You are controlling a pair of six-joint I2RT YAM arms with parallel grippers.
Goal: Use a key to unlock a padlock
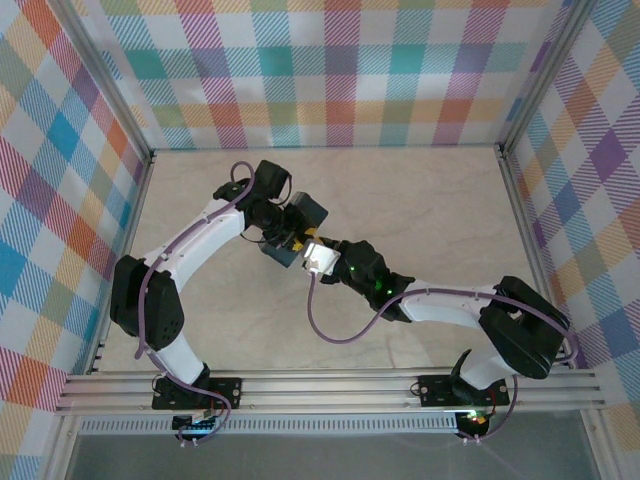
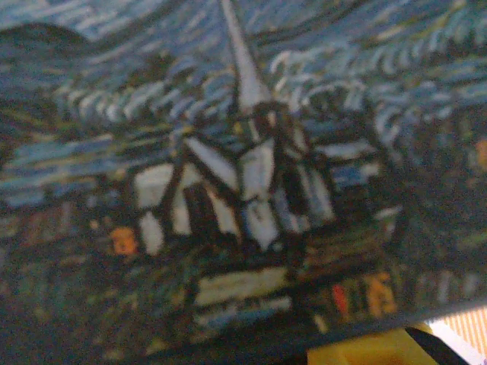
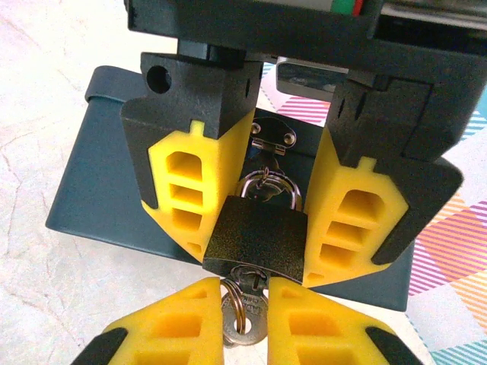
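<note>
From above, two white-and-black arms meet over a pale, marble-veined table [image 1: 430, 210] walled with checked cloth. One dark, square-cornered box [image 1: 312, 210] sits between them. The left gripper [image 1: 288, 240] is against the box's near side, and the right gripper [image 1: 318, 258] is just beside it, also near the box. Their housings hide the jaws and anything small there.

In the left wrist view, the box [image 2: 243, 175] shows a blurred face painted in swirling blues, with a pale steeple and houses. One yellow foam finger pad [image 2: 365, 351] pokes in below the box's lower edge.

The right wrist view shows the box [image 3: 99, 182] as smooth, dark blue-grey, with one small metal hasp [image 3: 272, 137] on its front. The one padlock [image 3: 257, 239] hangs from the hasp in front of the box. It has a dark, grainy, squarish body and a thin silvery shackle. The left gripper [image 3: 257, 260] has its two ribbed yellow pads pressed on the padlock's sides, clamping it.

Below the padlock, one grey metal key [image 3: 249, 323] with a split ring [image 3: 236, 310] sticks out of the lock's underside. The right gripper [image 3: 243, 293] pinches the key's head between its two yellow pads.
</note>
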